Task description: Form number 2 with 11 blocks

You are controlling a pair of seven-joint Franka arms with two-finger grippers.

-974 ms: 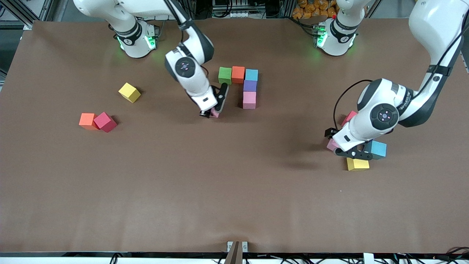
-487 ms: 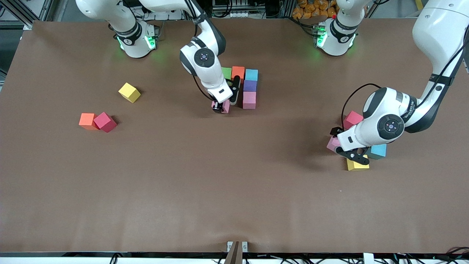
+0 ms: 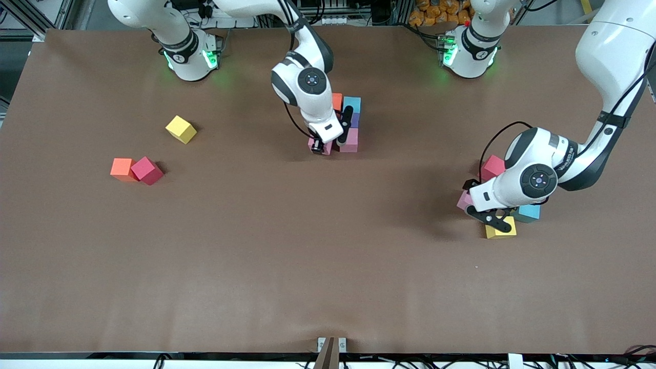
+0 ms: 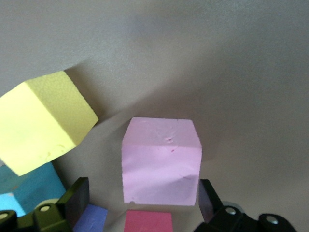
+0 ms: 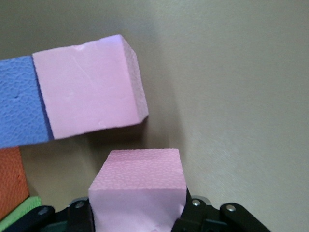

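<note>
Brown table [image 3: 256, 266], small metal bracket [image 3: 331, 344] at its near edge.

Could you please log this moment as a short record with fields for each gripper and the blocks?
right gripper: shut on a pink foam cube, beside the pink cube at the end of the started digit
left gripper: open, over a loose pink cube, not gripping
digit so far: orange, light blue, purple cubes visible
loose cubes: yellow, orange, red toward the right arm's end
</note>
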